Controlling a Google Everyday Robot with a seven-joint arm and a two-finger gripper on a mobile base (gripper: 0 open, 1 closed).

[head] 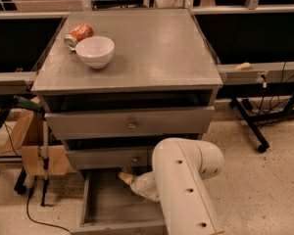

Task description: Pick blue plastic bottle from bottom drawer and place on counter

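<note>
Jaws sit in the bottom drawer (95, 207), partly hidden under my arm (186, 190); whether they are open or closed I cannot tell. The pale shape there is my gripper, pointing left.

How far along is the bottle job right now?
Done: the bottom drawer stands open. In hand: the arm reaches down into it, with the gripper low at the drawer's back; whether the jaws are open or closed I cannot tell, and no grasp shows yet. Left: grasp the bottle, lift it out and set it on the counter, where a soda can and white bowl sit.
</note>
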